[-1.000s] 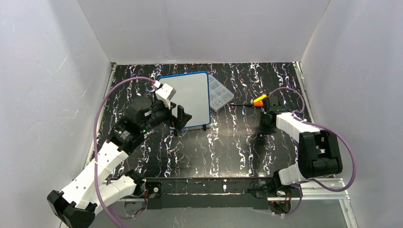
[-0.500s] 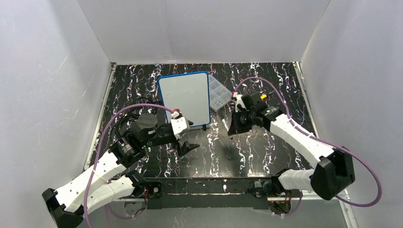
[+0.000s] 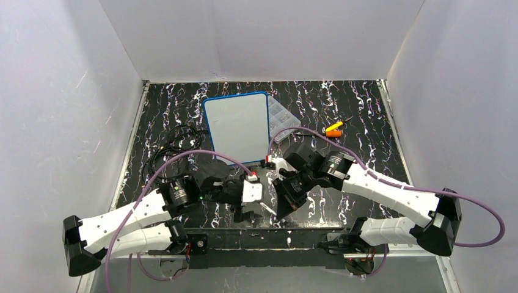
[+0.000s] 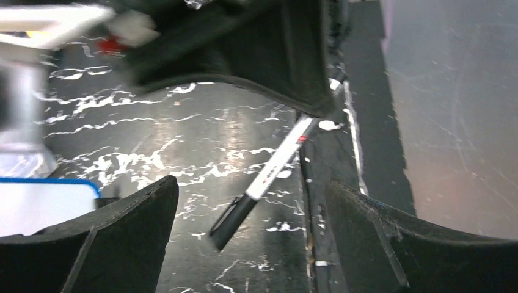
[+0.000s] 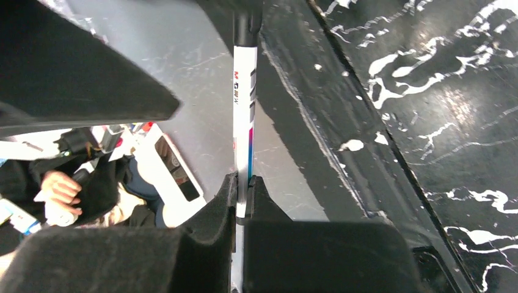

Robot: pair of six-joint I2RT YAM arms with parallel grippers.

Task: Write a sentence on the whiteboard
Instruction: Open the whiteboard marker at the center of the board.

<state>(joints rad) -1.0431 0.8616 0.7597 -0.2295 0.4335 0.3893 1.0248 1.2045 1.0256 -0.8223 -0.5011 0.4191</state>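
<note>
The whiteboard (image 3: 238, 125) is found lying flat at the far middle of the worktop (image 3: 354, 97), its near edge close to both arms. Its long axis is run from near to far, slightly skewed, and its face is blank. A clear compartment box (image 3: 282, 119) is noted just beside its right edge. Near the front edge the left arm is extended low to the right, with the left fingers (image 3: 245, 210) held wide apart. The right arm is bent leftward, and the right fingers (image 5: 214, 226) are clamped on a marker (image 5: 244, 91) whose dark end is pointed away from them.
</note>
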